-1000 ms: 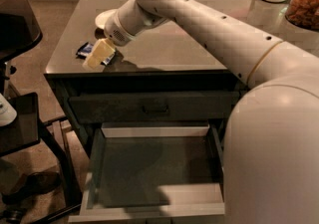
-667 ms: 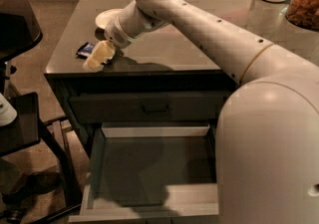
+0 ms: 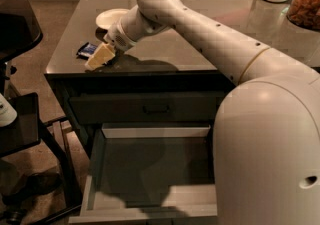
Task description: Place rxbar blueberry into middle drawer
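The rxbar blueberry, in a dark-blue wrapper, lies flat on the dark counter near its front left corner. My gripper reaches down to the counter just right of the bar, its pale fingers touching or almost touching the bar's near end. The middle drawer stands pulled open below the counter, its grey floor bare. The white arm crosses the right half of the view.
A white round bowl sits on the counter behind the gripper. The top drawer front with its handle is shut. A black chair and stand are at the left. Jars stand at the back right.
The gripper has stayed beside the bar at the counter's front left. The arm's elbow has shifted slightly. The bar has not moved.
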Robot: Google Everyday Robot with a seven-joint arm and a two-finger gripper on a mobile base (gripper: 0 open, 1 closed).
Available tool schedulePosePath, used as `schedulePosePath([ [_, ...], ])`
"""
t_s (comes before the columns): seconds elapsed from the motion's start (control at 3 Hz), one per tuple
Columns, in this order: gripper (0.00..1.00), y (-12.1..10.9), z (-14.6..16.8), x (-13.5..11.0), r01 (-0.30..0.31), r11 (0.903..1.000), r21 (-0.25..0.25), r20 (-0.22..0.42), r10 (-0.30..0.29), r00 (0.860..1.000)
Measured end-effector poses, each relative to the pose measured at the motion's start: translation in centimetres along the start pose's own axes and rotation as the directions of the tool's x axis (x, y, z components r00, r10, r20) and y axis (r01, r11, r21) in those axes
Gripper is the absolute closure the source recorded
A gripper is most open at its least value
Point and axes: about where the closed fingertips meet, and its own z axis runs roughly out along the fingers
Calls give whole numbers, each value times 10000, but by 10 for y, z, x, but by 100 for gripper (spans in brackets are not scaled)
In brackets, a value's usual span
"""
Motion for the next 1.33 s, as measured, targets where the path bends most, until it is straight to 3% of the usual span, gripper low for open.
schedulePosePath([
  [1.0, 96, 2, -2, -4, -151, 9999, 82, 66, 150, 9999],
  [1.33, 100, 3, 0, -2, -235, 9997, 82, 120, 234, 9997],
])
